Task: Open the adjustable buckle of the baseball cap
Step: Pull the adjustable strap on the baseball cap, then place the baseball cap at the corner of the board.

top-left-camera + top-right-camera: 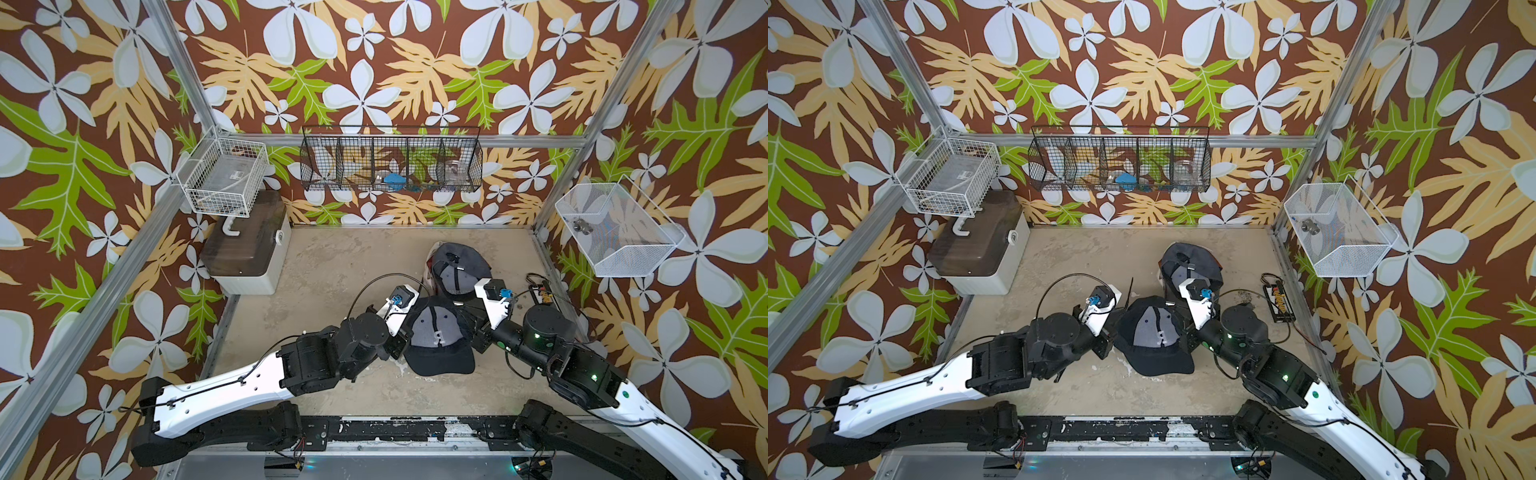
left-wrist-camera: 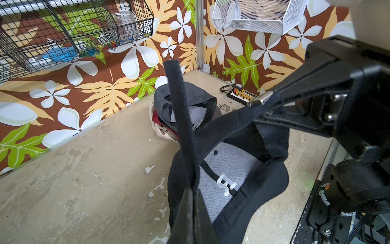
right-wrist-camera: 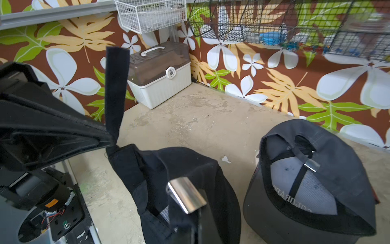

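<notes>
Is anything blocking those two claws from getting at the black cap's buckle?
Nothing visible. The left gripper is shut on the black cap's strap, the right gripper on its band beside the metal buckle.

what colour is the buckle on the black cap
Shiny silver metal. The buckle on the black cap shows best in the right wrist view.
</notes>
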Motion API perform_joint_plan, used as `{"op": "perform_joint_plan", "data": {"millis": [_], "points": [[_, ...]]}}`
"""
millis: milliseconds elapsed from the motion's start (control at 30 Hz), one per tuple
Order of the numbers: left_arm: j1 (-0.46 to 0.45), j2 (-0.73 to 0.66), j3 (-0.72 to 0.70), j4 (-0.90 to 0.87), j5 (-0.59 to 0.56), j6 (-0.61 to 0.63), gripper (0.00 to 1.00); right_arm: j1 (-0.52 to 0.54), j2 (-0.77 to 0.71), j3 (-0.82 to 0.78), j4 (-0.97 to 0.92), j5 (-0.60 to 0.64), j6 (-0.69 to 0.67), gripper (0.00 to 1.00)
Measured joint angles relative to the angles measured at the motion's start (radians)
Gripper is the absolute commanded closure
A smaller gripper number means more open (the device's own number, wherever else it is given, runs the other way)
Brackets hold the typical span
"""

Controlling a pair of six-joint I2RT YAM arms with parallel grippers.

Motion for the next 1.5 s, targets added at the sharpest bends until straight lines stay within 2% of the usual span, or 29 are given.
{"op": "perform_joint_plan", "data": {"millis": [133, 233, 367, 500, 533, 633, 733, 1167, 1500], "points": [[0.048, -0.011, -0.003, -0.002, 0.008, 0.001, 0.97, 0.0, 0.064, 0.009, -0.003, -0.087, 0.0, 1.0], [0.158, -0.01, -0.031, 0.016, 0.047, 0.001, 0.97, 0.0, 0.11, 0.009, 0.001, -0.129, 0.0, 1.0], [0.298, 0.047, -0.078, 0.041, 0.146, 0.004, 0.98, 0.0, 0.201, 0.009, 0.005, -0.126, 0.015, 1.0], [0.382, 0.158, -0.104, 0.072, 0.216, 0.011, 0.98, -0.001, 0.292, -0.013, 0.012, -0.053, 0.021, 0.68], [0.389, 0.185, -0.104, 0.075, 0.227, 0.017, 0.98, -0.003, 0.317, -0.021, 0.011, -0.026, 0.018, 0.62], [0.401, 0.237, -0.103, 0.093, 0.251, 0.023, 0.98, -0.024, 0.377, -0.035, -0.006, 0.052, 0.019, 0.51], [0.414, 0.259, -0.101, 0.113, 0.262, 0.027, 0.98, -0.04, 0.377, -0.046, -0.031, 0.123, 0.02, 0.44], [0.521, 0.37, -0.044, 0.153, 0.303, 0.054, 0.98, -0.049, 0.187, -0.06, -0.054, 0.241, 0.022, 0.42], [0.69, 0.452, 0.056, 0.152, 0.338, 0.054, 0.99, -0.054, 0.147, -0.061, -0.074, 0.257, 0.022, 0.42]]}}
